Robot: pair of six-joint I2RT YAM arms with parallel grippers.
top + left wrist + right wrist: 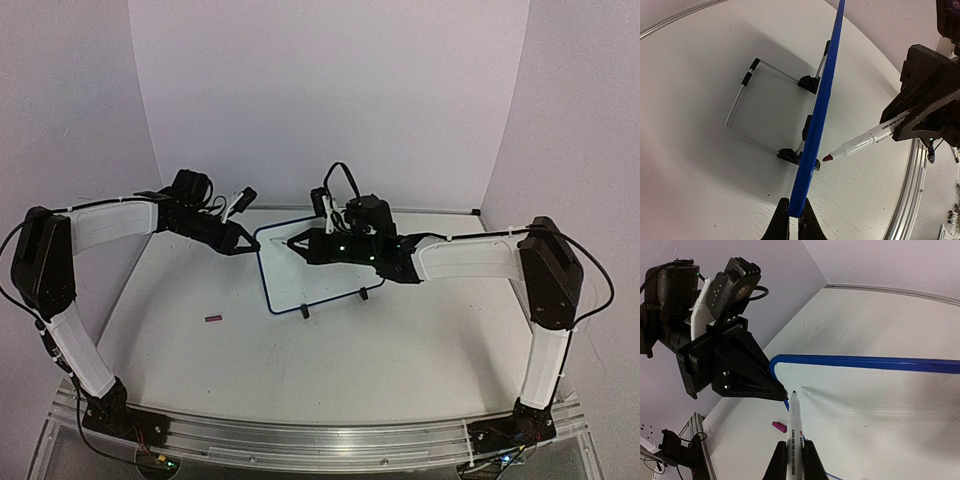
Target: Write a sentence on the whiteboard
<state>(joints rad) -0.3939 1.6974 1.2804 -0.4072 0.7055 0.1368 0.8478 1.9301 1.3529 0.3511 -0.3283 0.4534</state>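
Holding a marker (792, 422) clamped between its two fingers, the right gripper (792, 456) was found over the middle of the table (400, 340), uncapped nib leading and barrel aimed leftward along the arm's own reach. The nib stood at the left end of the whiteboard (875, 405), just beside the rounded corner of its blue frame. Whether it touched the white face could not be determined from any view. The board stood propped on a wire stand (746, 79) behind it, long axis running left to right, so nearly the whole writing face lay to the right of the nib. The left gripper (794, 216) was shut on the frame edge at that same left end, its fingertips very near the nib, and was judged to be steadying the board. No stroke of the sentence could be made out on the part of the face that showed. In the inspector's judgement, the coming stroke would have to travel rightward along the board's length, away from the left gripper, with the right arm alone placed to make it. A small pink cap (779, 426) lay on the table, left of and nearer than the board.
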